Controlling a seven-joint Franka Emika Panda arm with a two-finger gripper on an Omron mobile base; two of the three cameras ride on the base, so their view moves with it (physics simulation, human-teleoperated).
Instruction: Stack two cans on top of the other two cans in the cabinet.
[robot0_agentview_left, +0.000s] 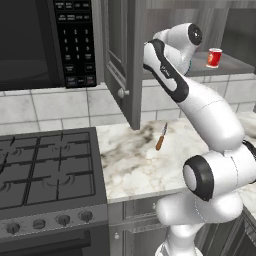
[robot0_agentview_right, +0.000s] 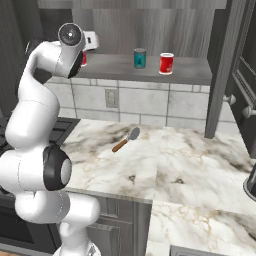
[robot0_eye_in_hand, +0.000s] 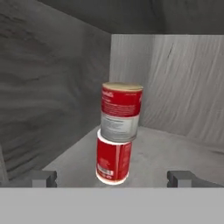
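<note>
Two cylindrical red cans (robot0_eye_in_hand: 116, 138) with white bands stand stacked, top one tilted, on the grey wood-grain cabinet (robot0_eye_in_hand: 175, 157) shelf at 12 o'clock of the wide-open, empty gripper (robot0_eye_in_hand: 113, 178).

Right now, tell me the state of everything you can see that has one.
Cabinet door: open.
Red can stack: two cans, upper slightly off-centre on lower, upright.
Teal can: upright on shelf, unstacked.
Single red can: upright on shelf, unstacked.
Gripper: fingers open, holding nothing, facing the stack.
Spatula: lying flat on counter.
</note>
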